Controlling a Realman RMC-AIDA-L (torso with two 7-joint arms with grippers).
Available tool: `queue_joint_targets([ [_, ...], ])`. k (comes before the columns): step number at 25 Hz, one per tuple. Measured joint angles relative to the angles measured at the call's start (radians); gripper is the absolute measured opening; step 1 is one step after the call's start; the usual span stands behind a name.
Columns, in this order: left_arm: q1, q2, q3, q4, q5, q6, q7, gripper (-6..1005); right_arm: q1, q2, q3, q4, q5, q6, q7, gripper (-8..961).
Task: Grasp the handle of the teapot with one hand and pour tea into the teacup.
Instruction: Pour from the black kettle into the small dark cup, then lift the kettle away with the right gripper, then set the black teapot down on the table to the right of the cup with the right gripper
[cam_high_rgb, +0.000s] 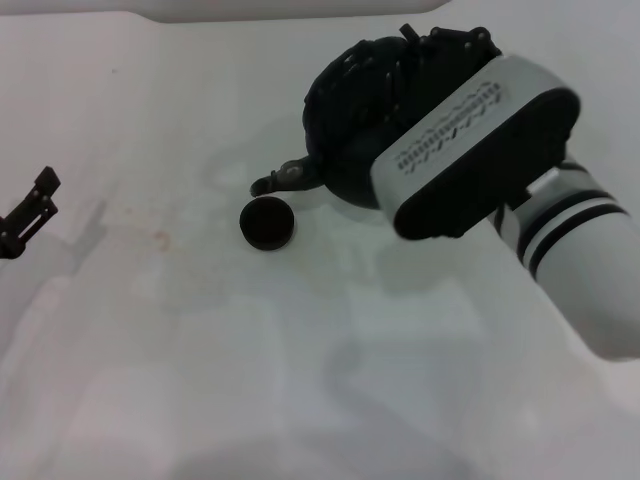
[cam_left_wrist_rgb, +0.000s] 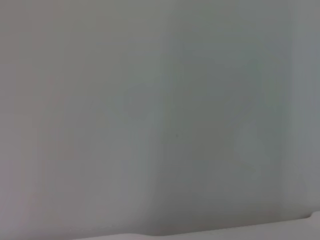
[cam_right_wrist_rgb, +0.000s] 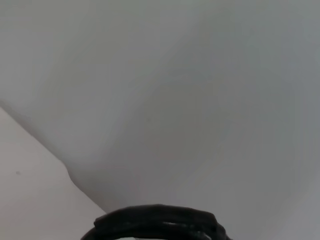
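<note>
The matte-black teapot (cam_high_rgb: 345, 150) is held up over the back middle of the white table (cam_high_rgb: 200, 380), its body leaning left. Its short spout (cam_high_rgb: 275, 182) points down-left, just above and beside the tiny dark teacup (cam_high_rgb: 267, 223). My right gripper (cam_high_rgb: 425, 48) reaches in from the right and is shut on the rough arched handle (cam_high_rgb: 362, 72); the white wrist housing hides much of the pot's right side. A black arc of the handle (cam_right_wrist_rgb: 157, 220) shows in the right wrist view. My left gripper (cam_high_rgb: 30, 208) is parked at the far left edge, open and empty.
The table's back edge (cam_high_rgb: 300, 12) runs just behind the teapot. A faint stain (cam_high_rgb: 160, 238) marks the table left of the cup. The left wrist view shows only blank pale surface.
</note>
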Motion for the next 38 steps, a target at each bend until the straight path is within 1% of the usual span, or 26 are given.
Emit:
queue_joint_targets([
  [7, 0.000, 0.001, 0.000, 0.001, 0.000, 0.000, 0.000, 847, -0.084, -0.008, 0.131, 0.041, 0.043, 0.189, 0.001, 106],
  [12, 0.006, 0.002, 0.000, -0.001, 0.000, 0.000, 0.000, 847, -0.169, -0.024, 0.262, 0.066, 0.050, 0.389, 0.001, 106],
  [15, 0.007, 0.002, -0.001, -0.003, 0.000, 0.000, 0.000, 846, -0.206, -0.040, 0.338, 0.063, 0.052, 0.519, 0.006, 106],
  [18, 0.006, 0.002, -0.002, -0.003, 0.000, 0.000, 0.000, 846, -0.229, -0.054, 0.390, 0.044, 0.046, 0.628, 0.006, 106],
  [22, 0.001, 0.003, -0.001, -0.004, 0.000, 0.006, 0.000, 846, -0.237, -0.058, 0.433, 0.002, 0.029, 0.710, 0.000, 106],
  [25, 0.000, 0.003, 0.000, -0.006, 0.000, 0.011, 0.000, 846, -0.235, -0.055, 0.460, -0.028, 0.020, 0.764, -0.001, 106],
  [31, -0.010, 0.003, 0.000, -0.006, 0.000, 0.023, 0.000, 847, -0.231, -0.032, 0.514, -0.081, 0.015, 0.841, -0.015, 107],
  [38, -0.011, 0.003, 0.000, -0.006, 0.000, 0.027, 0.000, 847, -0.229, -0.012, 0.547, -0.110, 0.015, 0.867, -0.041, 107],
])
